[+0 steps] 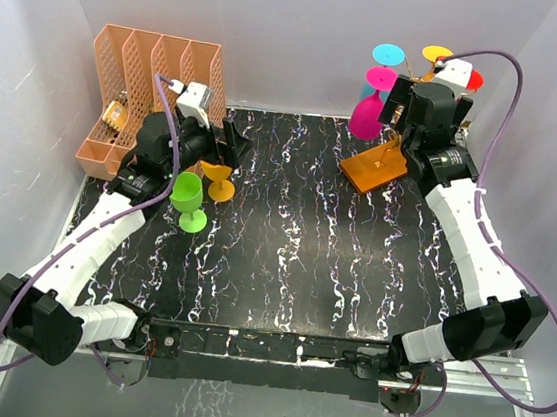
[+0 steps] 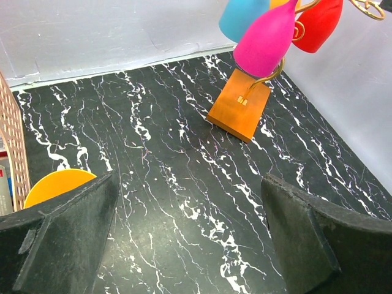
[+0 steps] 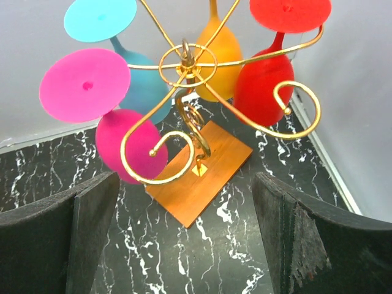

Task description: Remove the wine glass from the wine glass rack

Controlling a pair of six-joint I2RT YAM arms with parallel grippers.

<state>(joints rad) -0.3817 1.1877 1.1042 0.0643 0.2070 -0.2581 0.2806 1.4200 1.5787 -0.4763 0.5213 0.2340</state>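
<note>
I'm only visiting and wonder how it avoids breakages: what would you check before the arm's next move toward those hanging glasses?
1. Right pincer open: ok.
2. Glass between its fingers: not ok, none there.
3. Glasses hanging on the wine glass rack: ok, magenta glass, cyan glass, orange glass, red glass.
4. Left pincer open, away from the rack: ok.
5. Green glass and yellow glass out of the way: ok, beside the left arm.
6. Which glass is targeted: cannot tell.
</note>
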